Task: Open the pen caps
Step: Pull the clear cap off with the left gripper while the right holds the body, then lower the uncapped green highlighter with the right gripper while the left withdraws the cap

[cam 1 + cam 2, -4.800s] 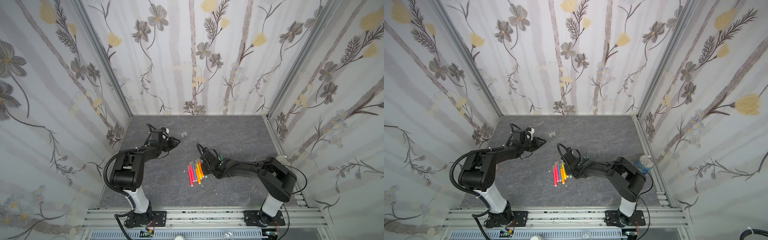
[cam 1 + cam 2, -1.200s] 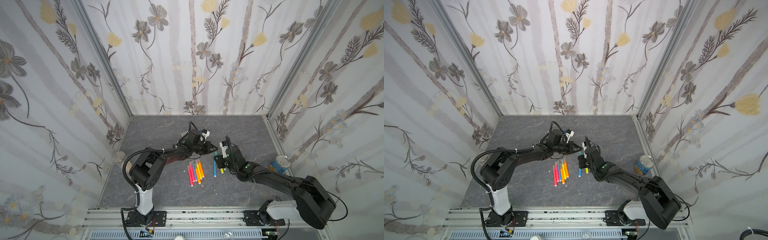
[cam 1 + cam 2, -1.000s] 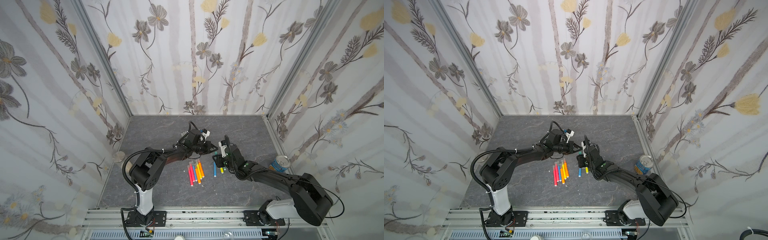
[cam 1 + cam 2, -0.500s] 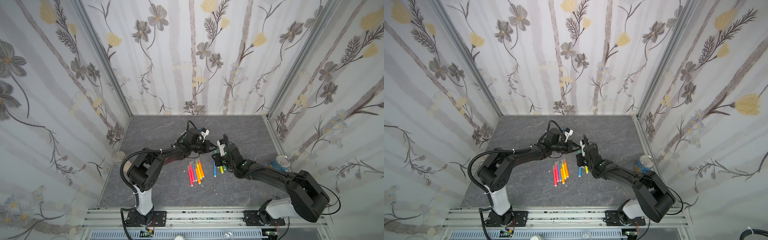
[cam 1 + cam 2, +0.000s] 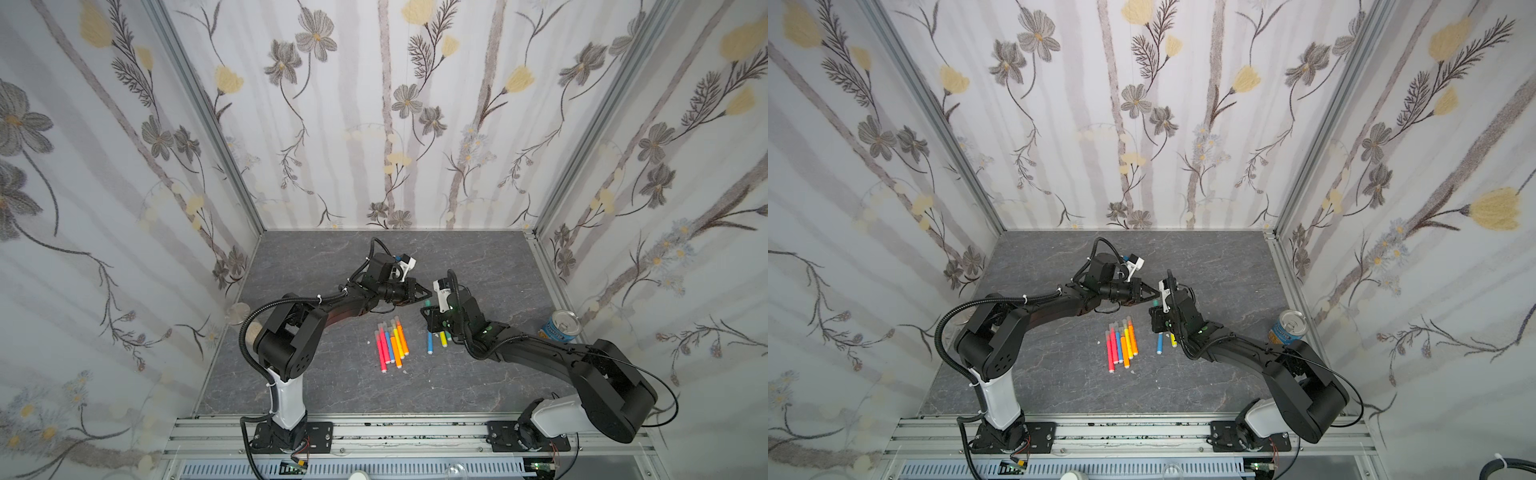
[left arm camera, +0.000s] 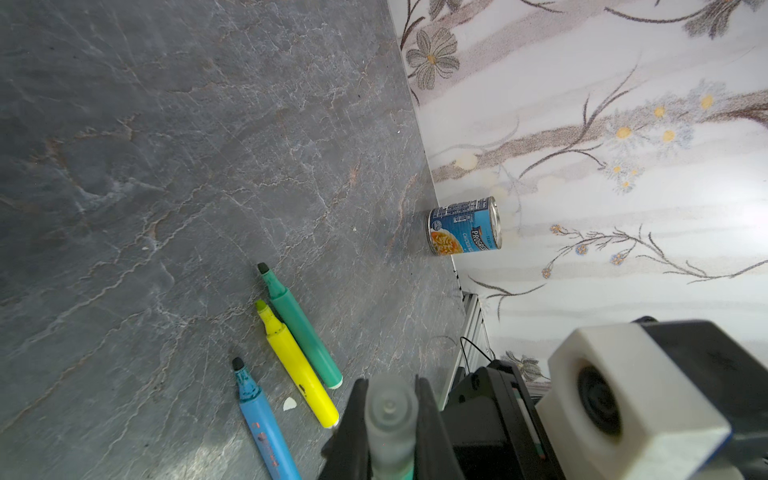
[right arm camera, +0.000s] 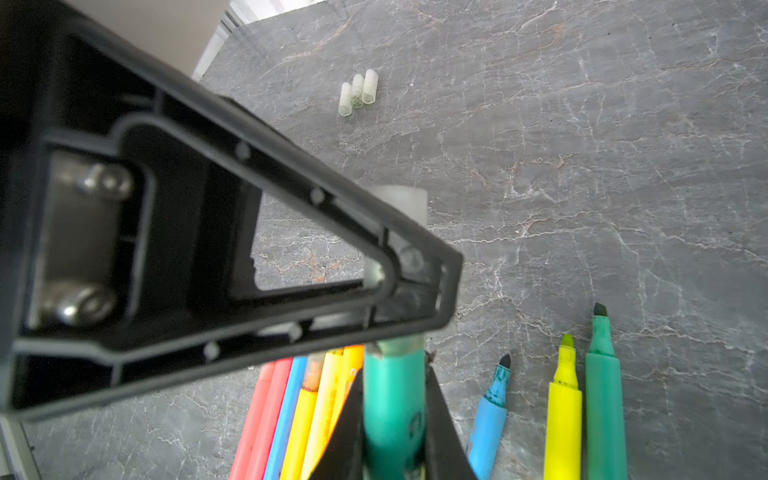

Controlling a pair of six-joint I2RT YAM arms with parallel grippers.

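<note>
Over desk (image 5: 332,257) centre: left pincer (image 5: 428,296) pinches translucent cap (image 6: 390,411); right pincer (image 7: 394,374) pinches teal pen (image 7: 392,407); cap and pen meet end to end.

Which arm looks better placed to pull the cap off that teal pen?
Probably left. The left gripper is shut on the clear cap, free to draw it away, while the right gripper is clamped round the teal pen and only steadies it.
</note>
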